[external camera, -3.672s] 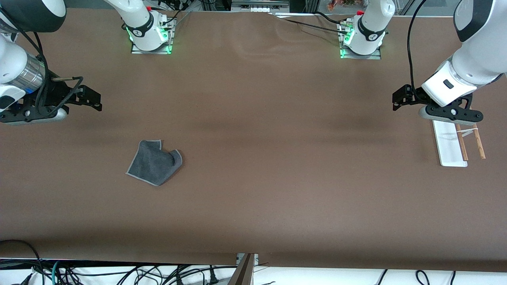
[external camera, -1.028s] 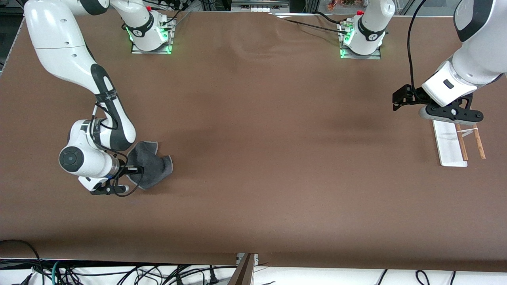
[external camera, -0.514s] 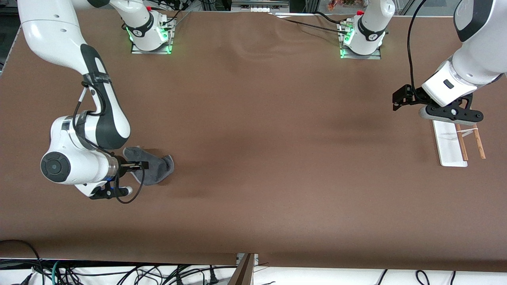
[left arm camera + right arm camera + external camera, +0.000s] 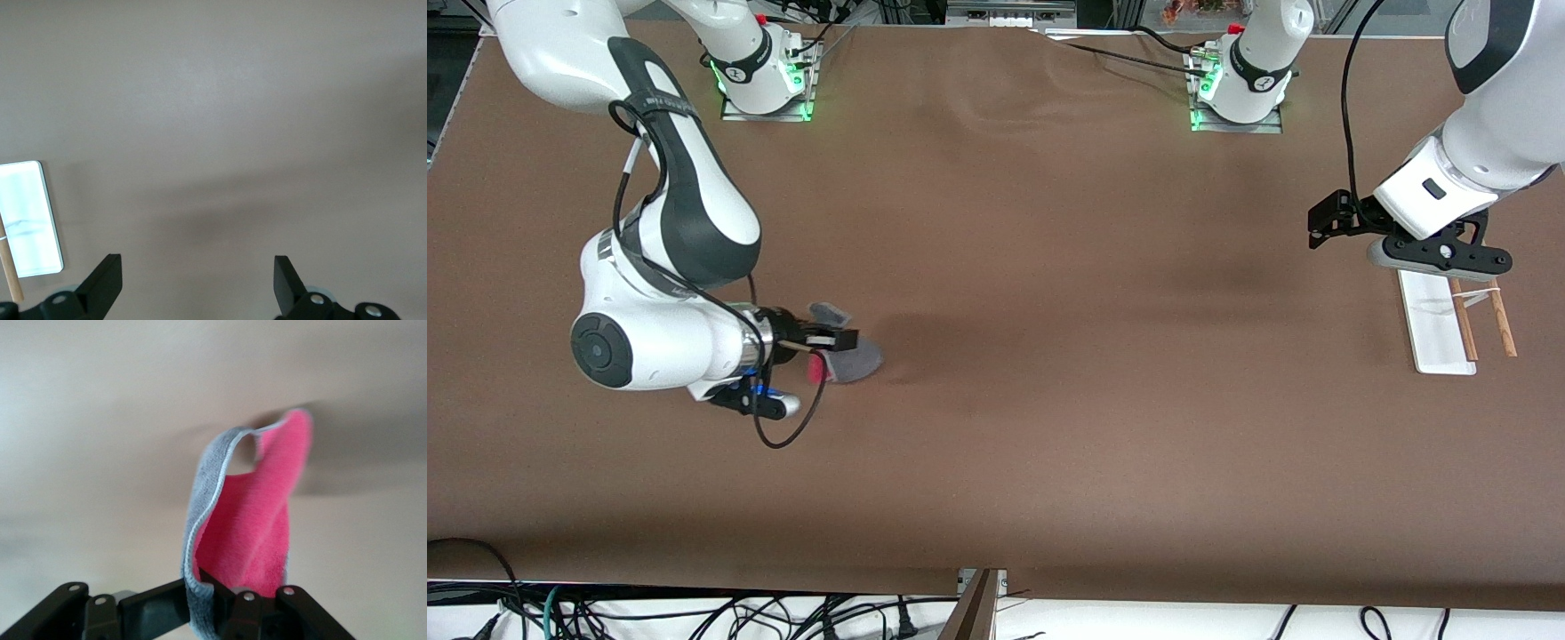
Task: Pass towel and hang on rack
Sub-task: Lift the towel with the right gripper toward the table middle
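My right gripper [image 4: 838,343] is shut on the towel [image 4: 854,359] and holds it lifted over the table toward the right arm's end. The towel is dark grey outside with a pink inner side; in the right wrist view it [image 4: 253,513] hangs folded from the pinching fingers [image 4: 230,597]. The rack [image 4: 1449,320], a white flat base with two brown rods, stands at the left arm's end of the table. My left gripper [image 4: 1325,222] is open and empty, held above the table beside the rack. The rack's base shows in the left wrist view [image 4: 27,217].
The brown table cover [image 4: 1049,400] spans the whole surface. Both arm bases with green lights [image 4: 765,84] stand along the edge farthest from the front camera. Cables [image 4: 694,613] hang below the near edge.
My right arm came down onto the towel, shut on it and lifted it, carrying it toward the table's middle. The left arm has not moved.
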